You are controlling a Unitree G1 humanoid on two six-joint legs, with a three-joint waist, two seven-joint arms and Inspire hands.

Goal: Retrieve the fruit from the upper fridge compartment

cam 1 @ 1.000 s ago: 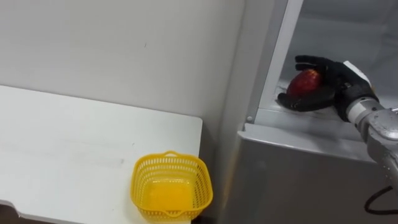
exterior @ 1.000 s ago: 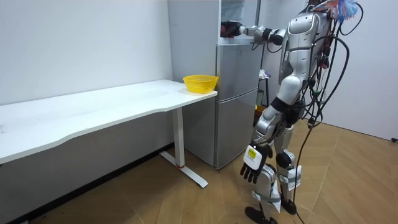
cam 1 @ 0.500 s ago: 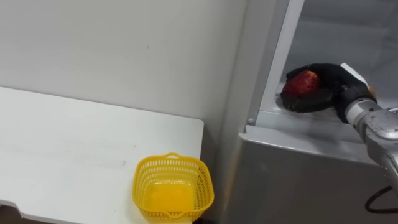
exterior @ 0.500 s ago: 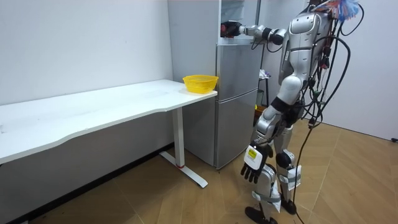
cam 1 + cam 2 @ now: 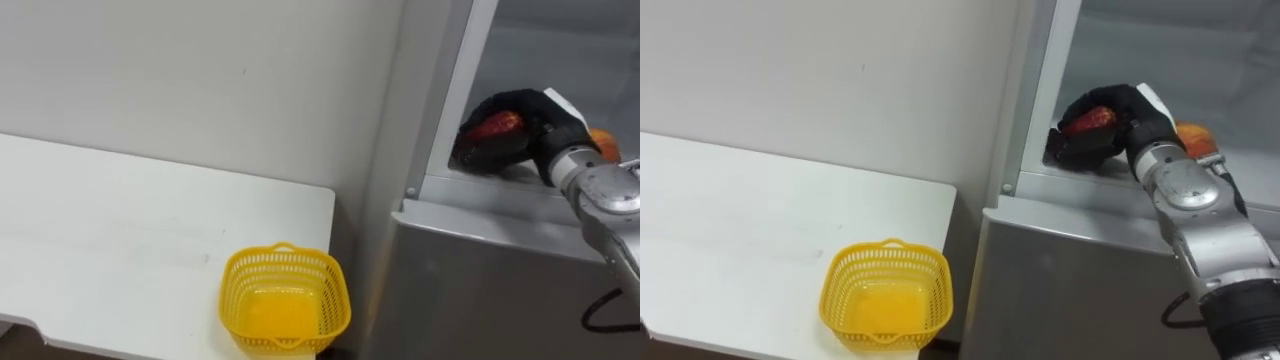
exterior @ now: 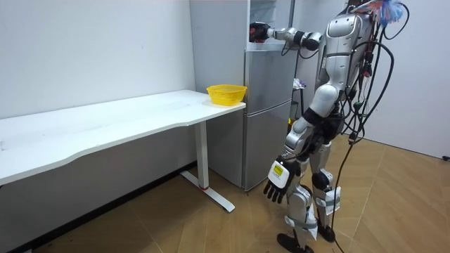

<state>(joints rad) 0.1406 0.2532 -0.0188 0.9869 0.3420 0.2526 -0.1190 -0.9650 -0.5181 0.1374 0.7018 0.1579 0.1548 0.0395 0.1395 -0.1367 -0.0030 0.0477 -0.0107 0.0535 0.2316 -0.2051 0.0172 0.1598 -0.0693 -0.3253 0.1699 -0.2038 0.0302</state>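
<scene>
Fingers (image 5: 508, 100) of the right hand (image 5: 541, 128) cover most of the red fruit (image 5: 497, 127); an orange object (image 5: 603, 143) is half hidden behind.

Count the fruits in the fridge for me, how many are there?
2. A red fruit is in the upper fridge, gripped by the right robot hand. An orange fruit peeks out behind that hand. More may be hidden deeper inside.

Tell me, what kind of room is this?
Probably a plain test room with a kitchen corner: a grey fridge, where the right hand grips a red fruit, and a long white table with a yellow basket.
</scene>
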